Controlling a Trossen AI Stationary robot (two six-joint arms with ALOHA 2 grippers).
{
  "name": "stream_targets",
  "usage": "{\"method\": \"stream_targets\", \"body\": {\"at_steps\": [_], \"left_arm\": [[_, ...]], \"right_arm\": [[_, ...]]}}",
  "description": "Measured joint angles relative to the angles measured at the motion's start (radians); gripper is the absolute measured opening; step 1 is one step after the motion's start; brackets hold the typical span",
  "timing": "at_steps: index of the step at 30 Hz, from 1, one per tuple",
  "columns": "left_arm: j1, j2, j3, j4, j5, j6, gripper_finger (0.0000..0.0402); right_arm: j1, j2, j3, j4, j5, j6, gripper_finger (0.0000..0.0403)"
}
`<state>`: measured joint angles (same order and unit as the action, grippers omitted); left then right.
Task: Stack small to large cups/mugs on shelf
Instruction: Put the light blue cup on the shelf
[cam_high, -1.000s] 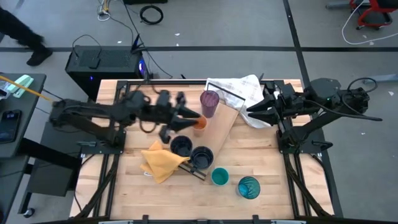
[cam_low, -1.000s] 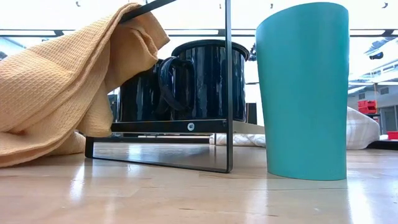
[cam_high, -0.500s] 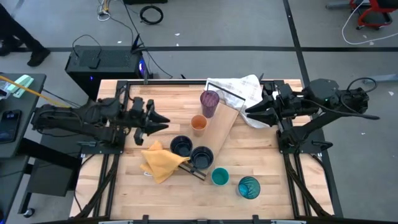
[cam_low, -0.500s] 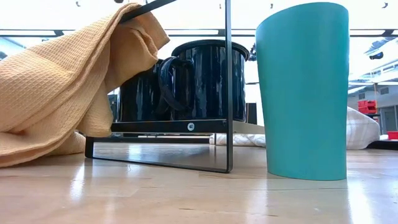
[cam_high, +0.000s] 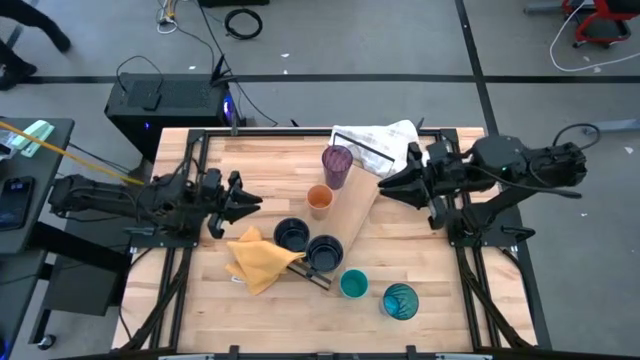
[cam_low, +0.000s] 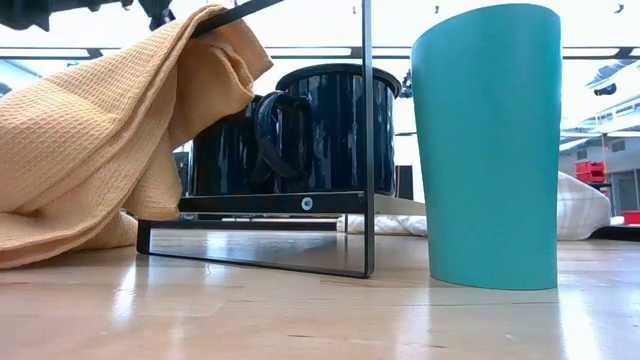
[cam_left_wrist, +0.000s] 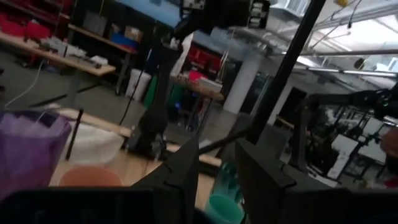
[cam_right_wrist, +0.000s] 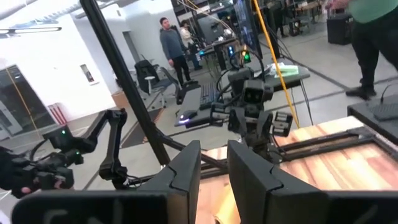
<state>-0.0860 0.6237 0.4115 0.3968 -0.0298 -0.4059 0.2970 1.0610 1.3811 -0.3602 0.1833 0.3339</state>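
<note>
The light-wood shelf (cam_high: 352, 212) lies slantwise mid-table. On it stand the purple tumbler (cam_high: 337, 165) at its far end, the small orange cup (cam_high: 319, 199) beside that, and two navy mugs (cam_high: 291, 236) (cam_high: 324, 250) at its near end. The small teal cup (cam_high: 352, 285) and the patterned teal-blue tumbler (cam_high: 400, 300) stand on the table near the front. My left gripper (cam_high: 252, 203) is open and holds nothing, at the table's left, well away from the orange cup. My right gripper (cam_high: 384, 185), also open with nothing between its fingers, hovers by the shelf's far right side.
A yellow cloth (cam_high: 258, 260) is bunched against the shelf's near-left end and drapes over its black frame (cam_low: 367, 140). A white checked towel (cam_high: 385, 145) lies at the back right. Bare tabletop shows at the left and the near right. People stand in the room beyond.
My left gripper has drawn back from the orange cup toward the table's left edge and sunk lower; the cup stays upright on the shelf. My right gripper has edged a little toward the shelf.
</note>
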Motion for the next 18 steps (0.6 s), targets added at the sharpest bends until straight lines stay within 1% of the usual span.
{"method": "stream_targets", "body": {"at_steps": [3, 6, 12, 18], "left_arm": [[0.001, -0.069, -0.046, -0.018, -0.006, 0.021, 0.011], [0.016, -0.175, -0.072, -0.055, -0.019, 0.047, 0.0109], [0.039, -0.372, -0.114, -0.19, -0.026, 0.047, 0.0109], [0.039, -0.476, -0.116, -0.395, -0.027, 0.047, 0.0109]], "right_arm": [[0.0, 0.022, 0.0, 0.0, 0.0, 0.026, 0.0087], [0.0, 0.041, 0.0, 0.01, 0.0, 0.038, 0.0087], [0.0, 0.064, 0.0, 0.078, 0.0, 0.042, 0.0087], [0.0, 0.078, 0.0, 0.109, 0.001, 0.061, 0.0087]]}}
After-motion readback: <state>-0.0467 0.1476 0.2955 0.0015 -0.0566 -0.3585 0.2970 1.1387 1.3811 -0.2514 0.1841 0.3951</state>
